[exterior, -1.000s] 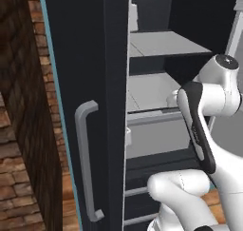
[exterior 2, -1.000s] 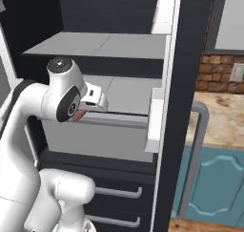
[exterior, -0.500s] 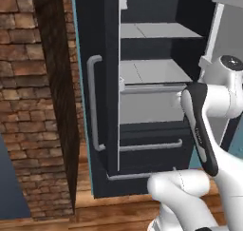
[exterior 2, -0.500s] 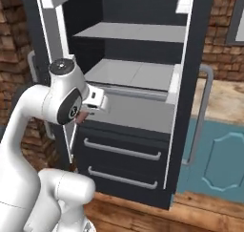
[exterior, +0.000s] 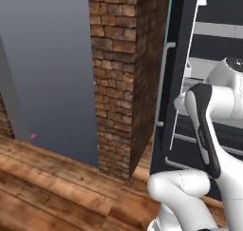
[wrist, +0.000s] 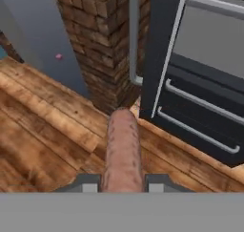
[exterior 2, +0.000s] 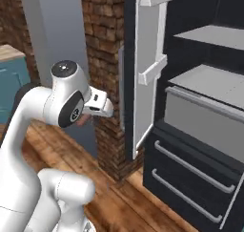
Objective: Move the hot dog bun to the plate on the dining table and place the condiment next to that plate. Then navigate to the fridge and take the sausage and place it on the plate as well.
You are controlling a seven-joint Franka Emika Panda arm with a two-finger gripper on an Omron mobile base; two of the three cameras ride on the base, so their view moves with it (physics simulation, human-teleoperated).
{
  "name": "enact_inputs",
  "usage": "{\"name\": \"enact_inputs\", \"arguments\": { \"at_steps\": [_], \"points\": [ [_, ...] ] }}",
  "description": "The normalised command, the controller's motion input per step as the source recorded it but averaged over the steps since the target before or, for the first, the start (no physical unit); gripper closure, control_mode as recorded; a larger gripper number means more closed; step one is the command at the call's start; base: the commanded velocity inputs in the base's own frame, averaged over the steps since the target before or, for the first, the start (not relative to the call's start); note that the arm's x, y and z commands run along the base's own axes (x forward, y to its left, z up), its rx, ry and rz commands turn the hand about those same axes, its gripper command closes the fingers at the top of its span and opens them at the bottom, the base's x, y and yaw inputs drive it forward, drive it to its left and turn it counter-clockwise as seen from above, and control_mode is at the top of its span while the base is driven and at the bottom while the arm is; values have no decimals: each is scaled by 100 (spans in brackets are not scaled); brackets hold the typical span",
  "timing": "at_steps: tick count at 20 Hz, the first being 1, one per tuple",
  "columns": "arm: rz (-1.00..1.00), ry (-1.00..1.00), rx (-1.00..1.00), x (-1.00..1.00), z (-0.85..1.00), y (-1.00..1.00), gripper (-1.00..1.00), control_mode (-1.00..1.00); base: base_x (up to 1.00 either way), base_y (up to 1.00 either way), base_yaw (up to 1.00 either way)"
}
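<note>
Wooden floorboards run across the left base view, meeting a grey wall and one brick pillar. Just beside the pillar stands the black fridge with its door swung open, one long grey handle on the door edge, and pale shelves inside. A small pink dot sits low on the wall.

From the right base view, the same pillar stands between the wall and the fridge. Two pale grey shelves show inside it, a grey crisper drawer below them, and two lower drawers, each with one grey bar handle. Two white bins hang on the open door. A teal cabinet shows at far left.

Looking along the hand, the gripper is closed on the sausage, one reddish-brown rod sticking out between the two fingers, above the floorboards and near the foot of the fridge.
</note>
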Motion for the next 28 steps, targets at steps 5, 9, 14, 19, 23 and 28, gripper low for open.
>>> {"name": "enact_inputs", "arguments": {
  "at_steps": [5, 9, 14, 19, 23, 28],
  "points": [
    [0, 0, 0, 0, 0, 0, 100, 100, -43, 7, 83],
    [0, 0, 0, 0, 0, 0, 100, 100, -17, 27, 86],
    [0, 0, 0, 0, 0, 0, 100, 100, 11, 21, 80],
    [0, 0, 0, 0, 0, 0, 100, 100, 42, 10, 66],
    [0, 0, 0, 0, 0, 0, 100, 100, 98, 2, 38],
    [0, 0, 0, 0, 0, 0, 100, 100, 100, 0, 20]
  ]
}}
